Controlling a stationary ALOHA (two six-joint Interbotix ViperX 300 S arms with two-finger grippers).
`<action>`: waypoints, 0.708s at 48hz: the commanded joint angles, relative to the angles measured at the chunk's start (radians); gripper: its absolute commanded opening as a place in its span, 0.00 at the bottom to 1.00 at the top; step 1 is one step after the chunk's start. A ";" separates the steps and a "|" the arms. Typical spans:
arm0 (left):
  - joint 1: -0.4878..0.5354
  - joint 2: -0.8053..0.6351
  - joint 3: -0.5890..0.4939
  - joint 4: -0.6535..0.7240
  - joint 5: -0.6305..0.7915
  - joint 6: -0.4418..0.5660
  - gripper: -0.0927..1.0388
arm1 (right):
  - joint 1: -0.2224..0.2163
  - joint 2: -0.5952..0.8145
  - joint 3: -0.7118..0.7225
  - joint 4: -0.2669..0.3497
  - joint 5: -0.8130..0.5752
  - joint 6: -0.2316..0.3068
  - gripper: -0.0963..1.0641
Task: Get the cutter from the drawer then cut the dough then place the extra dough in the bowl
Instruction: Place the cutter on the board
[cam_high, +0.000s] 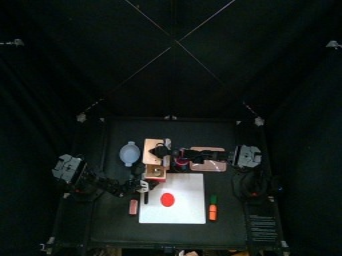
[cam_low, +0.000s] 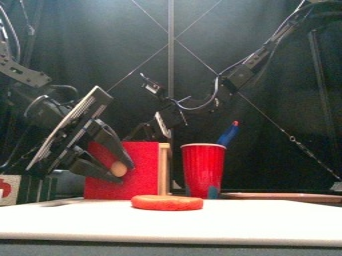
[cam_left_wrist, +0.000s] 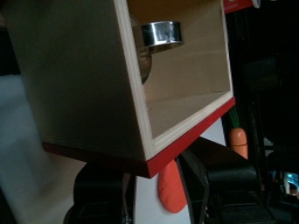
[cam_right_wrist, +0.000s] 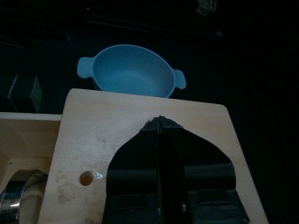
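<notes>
Drawer (cam_left_wrist: 82, 79) of the pale wooden box (cam_right_wrist: 117, 140) stands open, with its red front (cam_low: 127, 170) facing the counter's (cam_high: 94, 225) front edge. The round metal cutter (cam_left_wrist: 163, 33) lies inside the drawer at its far end, untouched.

Left pincer (cam_left_wrist: 149, 179) sits low at the red front. Its 2 jaws are spread, 1 to each side of the front's round knob. Cannot tell whether they touch it.

Right pincer (cam_right_wrist: 160, 122) comes down over the box's top panel. Its jaws are pressed together, tips meeting in a point. Contact with the wood is not clear.

The blue-grey bowl (cam_right_wrist: 131, 72) sits just beyond the box, on the counter's left side. A flat red dough disc (cam_low: 167, 202) lies on the white cutting board (cam_low: 267, 215), in front of the box. The red cup (cam_low: 203, 168) stands just right of the red front, with a blue knife (cam_low: 230, 132) sticking up out of it. 1 toy carrot (cam_high: 211, 212) lies at the board's right front corner.
</notes>
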 joint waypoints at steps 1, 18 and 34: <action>-0.018 -0.006 -0.005 0.008 -0.006 0.006 0.69 | -0.006 -0.012 0.002 0.002 0.017 0.002 0.11; -0.020 -0.009 -0.003 0.017 -0.026 0.014 0.86 | -0.006 -0.011 0.002 0.002 0.017 0.002 0.11; -0.046 -0.074 0.018 0.031 0.034 0.012 0.92 | -0.006 -0.012 0.002 0.000 0.017 0.002 0.11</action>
